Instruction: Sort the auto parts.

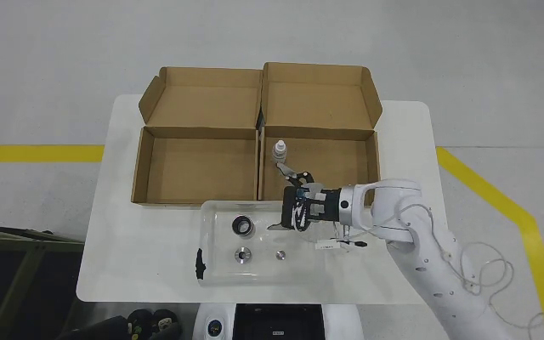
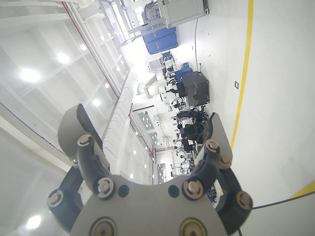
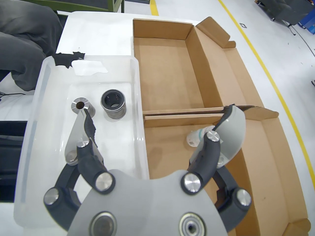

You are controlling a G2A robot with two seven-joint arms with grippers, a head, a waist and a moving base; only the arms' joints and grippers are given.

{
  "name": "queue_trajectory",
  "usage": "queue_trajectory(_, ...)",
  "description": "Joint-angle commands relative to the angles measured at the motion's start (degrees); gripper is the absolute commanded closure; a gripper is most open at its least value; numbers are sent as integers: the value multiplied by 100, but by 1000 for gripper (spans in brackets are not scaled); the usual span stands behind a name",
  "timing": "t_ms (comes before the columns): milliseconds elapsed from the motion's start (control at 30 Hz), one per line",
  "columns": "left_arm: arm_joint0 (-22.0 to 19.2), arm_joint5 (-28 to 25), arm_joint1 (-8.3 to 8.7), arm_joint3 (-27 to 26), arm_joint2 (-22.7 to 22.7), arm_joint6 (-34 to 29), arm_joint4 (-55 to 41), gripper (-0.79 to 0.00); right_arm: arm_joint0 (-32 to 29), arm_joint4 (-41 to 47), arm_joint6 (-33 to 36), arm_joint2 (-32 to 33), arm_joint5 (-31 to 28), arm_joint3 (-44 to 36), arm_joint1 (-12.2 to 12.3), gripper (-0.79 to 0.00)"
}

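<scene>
Top view: one white part is placed in a box, three metal parts are left in the bin, and the fingers of the right gripper are held apart.

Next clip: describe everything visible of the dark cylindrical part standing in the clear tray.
The dark cylindrical part is a short, stout sleeve, apparently metal, with a grey outer wall and a black lining around a hollow bore. It stands upright, open end up, on the floor of the clear plastic tray, near the wall beside a cardboard box. A smaller silver part stands next to it, with a gap between. Only the tray floor touches it.
</scene>
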Motion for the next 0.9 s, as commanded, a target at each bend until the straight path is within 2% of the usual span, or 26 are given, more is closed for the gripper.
queue_trajectory(0,0,0,0,0,0,0,0,-785,-131,-37,74,-6,-22,-74,25,-785)
queue_trajectory(367,0,0,0,0,0,0,0,-785,-613,-420,256,19,-504,-291,180,-785)
queue_trajectory(867,0,0,0,0,0,0,0,-785,-732,-620,625,-383,-354,-320,240,-785)
